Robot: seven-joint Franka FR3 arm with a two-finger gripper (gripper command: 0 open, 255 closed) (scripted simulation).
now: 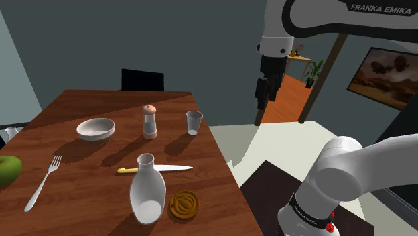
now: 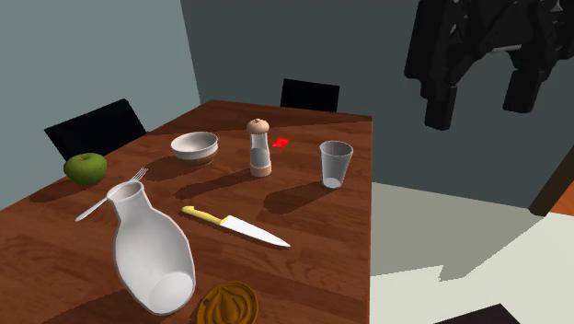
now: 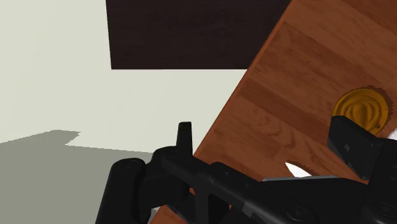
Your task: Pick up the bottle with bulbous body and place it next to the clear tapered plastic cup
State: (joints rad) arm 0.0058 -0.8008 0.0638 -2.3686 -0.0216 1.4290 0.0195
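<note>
Closest, by the table's (image 1: 204, 175) (image 2: 322, 230) near edge, is the white bulbous bottle (image 1: 147, 191) (image 2: 152, 253), its narrow neck pointing up. It stands upright. Just beside it, toward the shoulder view's right edge of the table, sits a round golden-brown ridged disc (image 1: 183, 204) (image 2: 227, 304) (image 3: 361, 111).

A little farther in, a yellow-handled knife (image 1: 157, 169) (image 2: 237, 227) lies flat just past the bottle. A fork (image 1: 41, 184) (image 2: 110, 195) lies toward the opposite long edge, with a green apple (image 1: 7, 169) (image 2: 85, 167) beside it at that edge.

Past mid-table, three things stand in a row. They are a pale bowl (image 1: 95, 127) (image 2: 194, 144), a shaker with a tan cap (image 1: 150, 122) (image 2: 260, 147) and the clear tapered cup (image 1: 194, 123) (image 2: 336, 164). The cup is nearest the shoulder view's right edge and well apart from the bottle. A small red thing (image 2: 281, 142) lies behind the shaker.

A black chair (image 1: 142, 80) (image 2: 309, 94) stands at the far edge.

The gripper (image 1: 266, 90) (image 2: 478, 106) (image 3: 266, 130) hangs high, off the table and over the pale floor (image 1: 248, 144) beyond the cup's edge. Its fingers stand wide apart and hold nothing.
</note>
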